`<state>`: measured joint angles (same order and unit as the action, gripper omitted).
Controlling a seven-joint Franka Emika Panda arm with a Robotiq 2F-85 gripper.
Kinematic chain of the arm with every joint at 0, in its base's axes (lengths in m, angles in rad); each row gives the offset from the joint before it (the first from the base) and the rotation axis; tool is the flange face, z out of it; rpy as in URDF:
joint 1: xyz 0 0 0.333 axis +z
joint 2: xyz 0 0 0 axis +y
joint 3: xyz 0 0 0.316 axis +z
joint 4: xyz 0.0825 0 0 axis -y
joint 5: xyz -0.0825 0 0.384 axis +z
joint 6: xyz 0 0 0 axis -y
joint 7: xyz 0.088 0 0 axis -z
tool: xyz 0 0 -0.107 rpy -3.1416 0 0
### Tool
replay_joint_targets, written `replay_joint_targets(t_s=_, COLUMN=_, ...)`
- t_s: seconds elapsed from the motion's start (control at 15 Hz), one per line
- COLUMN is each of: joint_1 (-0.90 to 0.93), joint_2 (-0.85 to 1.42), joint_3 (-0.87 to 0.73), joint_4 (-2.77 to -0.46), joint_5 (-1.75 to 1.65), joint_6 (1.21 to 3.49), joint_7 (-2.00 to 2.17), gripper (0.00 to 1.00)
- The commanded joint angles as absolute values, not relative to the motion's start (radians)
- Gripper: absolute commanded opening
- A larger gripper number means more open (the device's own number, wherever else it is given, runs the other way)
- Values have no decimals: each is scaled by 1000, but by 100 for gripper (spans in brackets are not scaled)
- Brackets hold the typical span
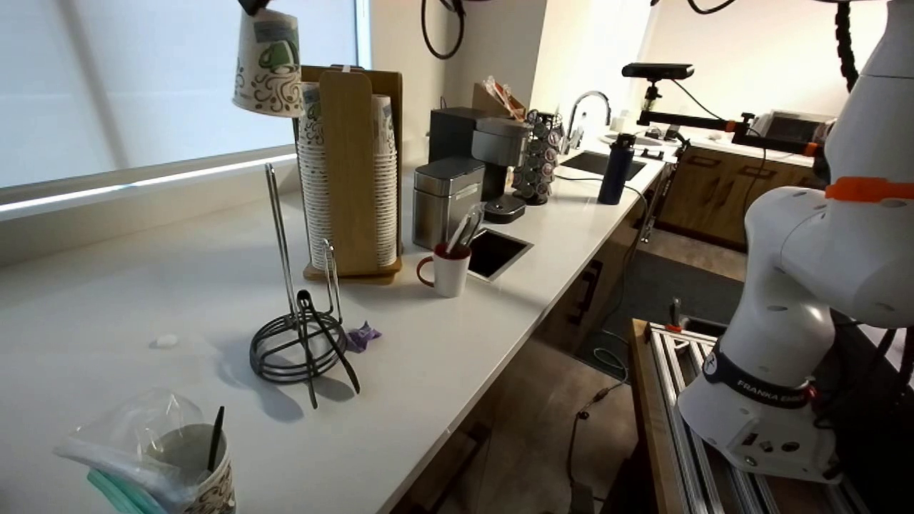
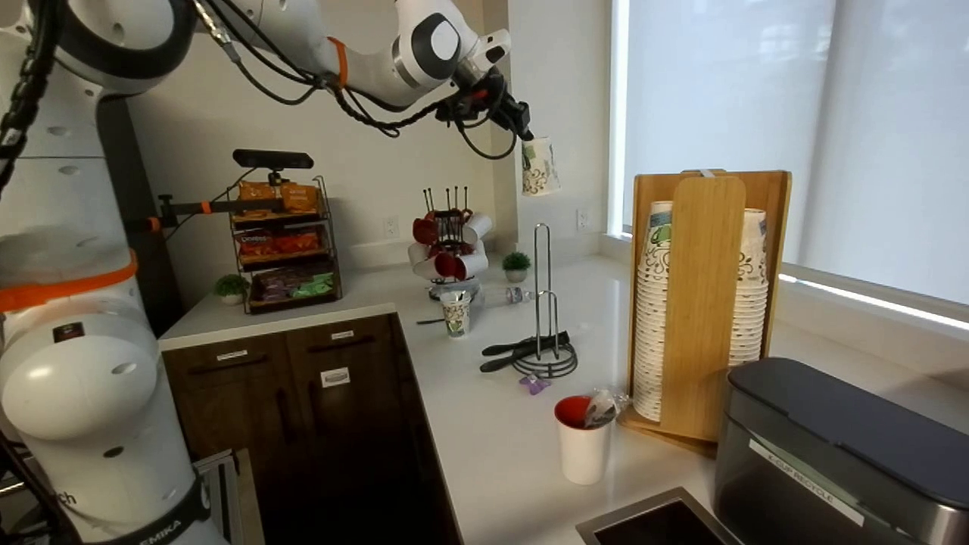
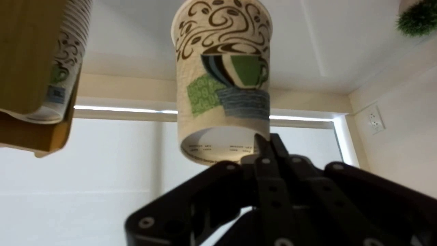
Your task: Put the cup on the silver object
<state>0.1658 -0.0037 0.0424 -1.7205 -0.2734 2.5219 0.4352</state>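
Observation:
The cup (image 1: 270,68) is whitish paper with brown swirls and a green cup print. It hangs upside down, wide mouth down, and also shows in an exterior view (image 2: 540,168) and the wrist view (image 3: 223,75). My gripper (image 3: 268,141) is shut on the rim at the cup's narrow base, one finger inside the recess and one outside; it shows also in an exterior view (image 2: 526,135). The silver object (image 1: 280,239) stands upright on its dark wire base, also seen in an exterior view (image 2: 538,284). In both exterior views the cup is above the rod's top, with a gap. The wrist view does not show the rod.
A wooden dispenser (image 1: 346,171) of stacked cups stands beside the rod. A white handled mug (image 1: 451,275), a purple wrapper (image 1: 363,335) and a plastic-wrapped cup (image 1: 193,457) are on the counter. Black tongs (image 1: 314,332) lean on the wire base. A window is behind.

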Motion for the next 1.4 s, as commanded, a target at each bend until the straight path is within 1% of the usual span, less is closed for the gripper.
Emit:
replay_joint_targets(t_s=0.0, joint_1=116, joint_2=-154, joint_3=61, joint_4=-1965, joint_5=-382, joint_6=2585, joint_7=546, gripper=1)
replay_joint_targets(t_s=0.2, joint_1=54, joint_2=-198, joint_3=71, joint_4=-2131, joint_5=-447, joint_6=2737, joint_7=588, gripper=1)
replay_joint_targets(t_s=0.27, joint_1=71, joint_2=-196, joint_3=41, joint_4=-2167, joint_5=-473, joint_6=2799, joint_7=599, gripper=1)
replay_joint_targets(t_s=0.47, joint_1=13, joint_2=-180, joint_3=47, joint_4=-2228, joint_5=-603, joint_6=2986, joint_7=679, gripper=1)
replay_joint_targets(t_s=0.8, joint_1=-85, joint_2=-192, joint_3=82, joint_4=-2213, joint_5=-816, joint_6=3136, joint_7=819, gripper=1)
replay_joint_targets(t_s=1.33, joint_1=-54, joint_2=-76, joint_3=98, joint_4=-2165, joint_5=-784, joint_6=3291, joint_7=799, gripper=1)
